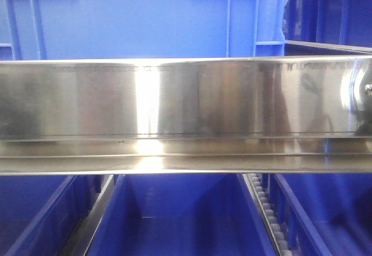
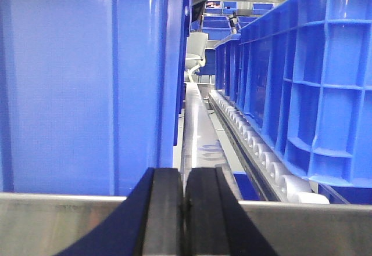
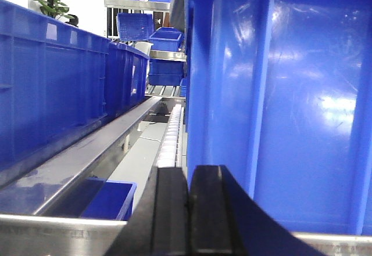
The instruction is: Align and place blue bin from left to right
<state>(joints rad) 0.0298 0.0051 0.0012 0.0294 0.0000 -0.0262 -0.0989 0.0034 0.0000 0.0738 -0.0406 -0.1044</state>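
1. Firstly, in the front-facing view the blue bin (image 1: pixel 145 18) is seen on the upper level, directly behind the steel rail (image 1: pixel 186 99). Its broad wall runs from the left border of the picture to a ribbed corner on the right, and just beside that corner a darker crate (image 1: pixel 325 12) is standing.
2. In the left wrist view a smooth bright blue wall, taken to be this bin, fills the left half. The left gripper (image 2: pixel 185 209) is found low in the middle, at the level of the rail, with its black fingers pressed together and nothing between them. The corner of the wall lies just above the fingertips and slightly to their left; whether it is touched cannot be told. To the right, past a roller track (image 2: pixel 256 145), a row of ribbed crates (image 2: pixel 314 82) is lined up.
3. In the right wrist view dark blue crates (image 3: pixel 52 76) are placed on the left, well apart from the right gripper (image 3: pixel 188 215), which is likewise closed on nothing. A ribbed bright blue wall rises just above it and spreads to the right.
4. The long axis of the bin is judged to lie across, along the rail. Each gripper is set near a front corner of a bright blue wall, so neither arm is clearly nearer. It cannot be confirmed that both walls belong to one bin.
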